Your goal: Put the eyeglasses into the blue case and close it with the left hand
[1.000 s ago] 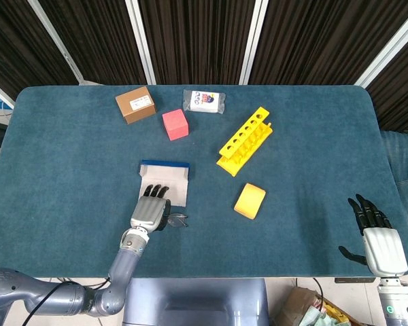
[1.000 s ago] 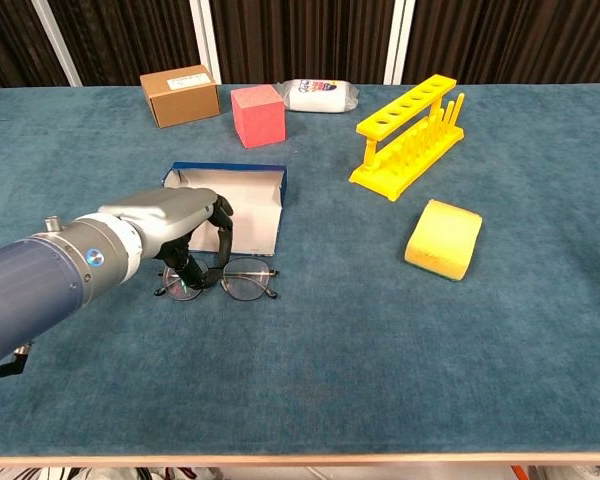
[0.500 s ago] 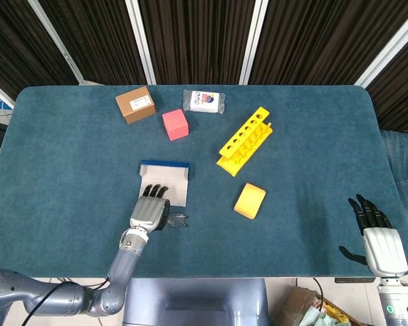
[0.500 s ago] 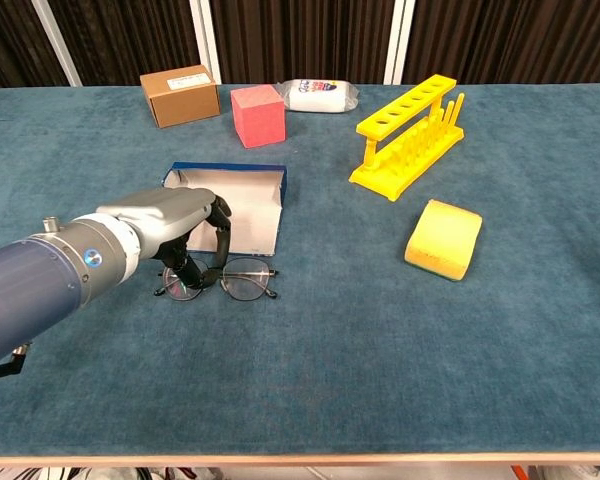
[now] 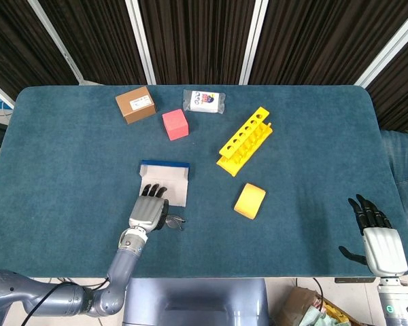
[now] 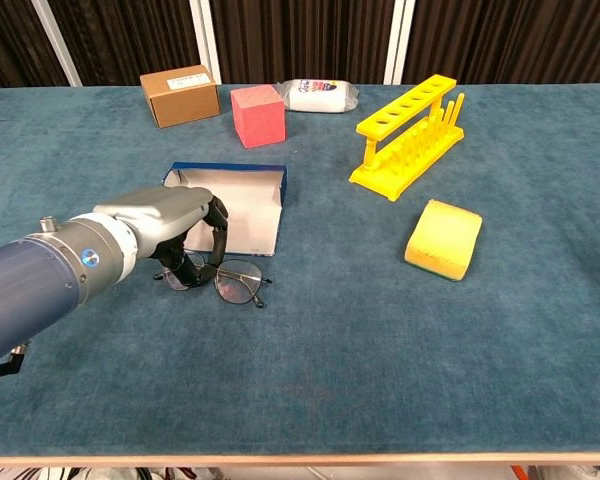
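So the left robot hand [image 6: 175, 228] is down on the eyeglasses [image 6: 225, 280], fingers curled over the left part of the frame and pinching it. The glasses look tilted, with the right lens sticking out past the fingers on the blue worktop [image 6: 380, 360], just in front of the blue case [image 6: 242, 205]. In the head view the same hand [image 5: 149, 211] covers most of the glasses [image 5: 175, 221], only a bit of lens pokes out on the side.

The case is lying open, pale lining facing up, blue rim along the far edge, and the glasses are right beside its near edge, not inside it.

The right robot hand [image 5: 374, 234] is way off at the near right corner of the worktop, fingers spread and holding nothing. Only the head view shows it.

Other stuff on the worktop: a yellow tube rack [image 6: 407, 137] to the right of the case, a yellow sponge [image 6: 443, 238] nearer than the rack, a pink cube [image 6: 257, 115], a cardboard box [image 6: 180, 95] and a white packet [image 6: 320, 95] lined up along the far side.
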Motion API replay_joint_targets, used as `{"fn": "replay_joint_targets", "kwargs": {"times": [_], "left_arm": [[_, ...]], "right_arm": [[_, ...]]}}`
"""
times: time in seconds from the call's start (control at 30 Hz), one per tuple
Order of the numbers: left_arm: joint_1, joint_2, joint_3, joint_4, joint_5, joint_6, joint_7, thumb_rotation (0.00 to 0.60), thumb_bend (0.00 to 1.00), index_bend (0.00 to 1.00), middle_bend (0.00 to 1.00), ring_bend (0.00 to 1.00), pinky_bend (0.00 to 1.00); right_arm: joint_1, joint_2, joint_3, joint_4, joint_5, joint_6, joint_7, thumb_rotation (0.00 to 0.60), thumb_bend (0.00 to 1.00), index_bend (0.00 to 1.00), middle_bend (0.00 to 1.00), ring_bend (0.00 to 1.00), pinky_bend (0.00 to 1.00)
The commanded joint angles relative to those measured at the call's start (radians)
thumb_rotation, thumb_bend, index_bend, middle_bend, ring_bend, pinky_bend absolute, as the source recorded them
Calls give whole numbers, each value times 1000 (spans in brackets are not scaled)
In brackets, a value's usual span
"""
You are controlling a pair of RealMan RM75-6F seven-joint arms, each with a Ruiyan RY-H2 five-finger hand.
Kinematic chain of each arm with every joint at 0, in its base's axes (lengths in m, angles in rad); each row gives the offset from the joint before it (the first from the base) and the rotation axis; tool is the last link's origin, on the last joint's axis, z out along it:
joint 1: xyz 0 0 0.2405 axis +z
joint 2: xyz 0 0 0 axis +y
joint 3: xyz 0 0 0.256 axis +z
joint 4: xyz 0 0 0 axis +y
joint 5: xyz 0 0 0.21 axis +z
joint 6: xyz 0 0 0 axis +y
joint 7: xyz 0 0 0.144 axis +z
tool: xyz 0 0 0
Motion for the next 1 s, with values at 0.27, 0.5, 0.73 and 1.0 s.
{"fn": "replay_joint_targets", "kwargs": {"times": [0.27, 0.5, 0.73, 1.0], "left_arm": [[1, 7, -17, -17, -15, 12, 15, 600, 436, 573, 133, 0, 0], [-14, 23, -56, -63, -39, 60, 66, 600, 436, 573, 132, 0, 0], [-59, 13, -150, -38, -120, 93, 122, 600, 436, 573, 132, 0, 0], [-138, -49, -271, 138, -243, 68, 150, 600, 436, 573, 132, 0, 0]], "right_arm": [[0, 2, 0, -5, 4, -4, -1, 600, 157, 0, 0, 86, 187], [0, 4, 0, -7, 9, -6, 0, 600, 155, 0, 0, 86, 187], [-1, 4, -1, -8, 7, -5, -2, 600, 156, 0, 0, 86, 187], [-2, 3, -1, -9, 10, -6, -6, 600, 156, 0, 0, 86, 187]]}}
